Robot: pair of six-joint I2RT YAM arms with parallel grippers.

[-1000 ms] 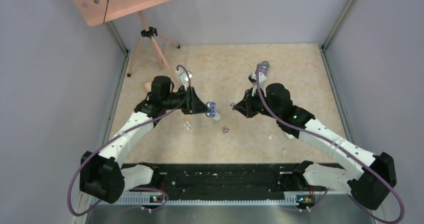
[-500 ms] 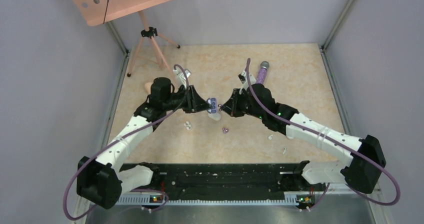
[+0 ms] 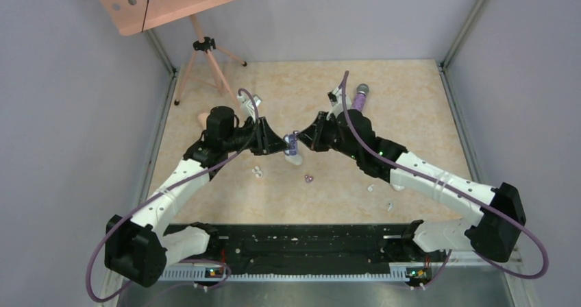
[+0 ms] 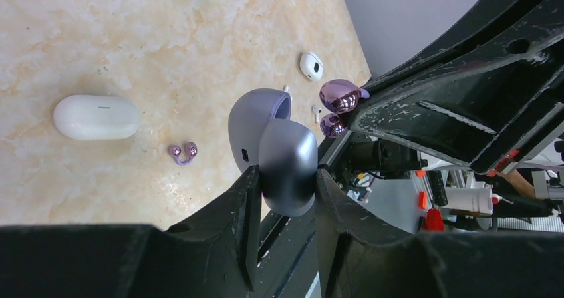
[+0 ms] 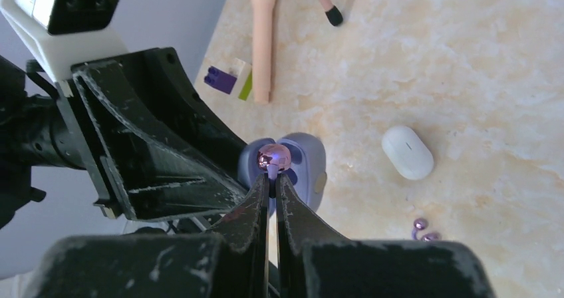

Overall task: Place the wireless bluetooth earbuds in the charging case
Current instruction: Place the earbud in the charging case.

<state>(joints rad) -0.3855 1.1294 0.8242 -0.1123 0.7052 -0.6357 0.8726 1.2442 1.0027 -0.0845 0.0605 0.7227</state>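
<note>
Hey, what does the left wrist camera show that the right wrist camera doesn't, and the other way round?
Only the left wrist view: a white earbud on the table. Only the right wrist view: a peach rod and a small purple block. Both: the open purple case clamped in the left gripper, the purple earbud pinched by the right gripper close to it, the white case and a small loose purple piece.

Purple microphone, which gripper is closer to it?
Right. The right gripper, pinching a purple earbud, sits left of the microphone, toward the near side; the left gripper, holding the purple case, is just beyond, further left.
</note>
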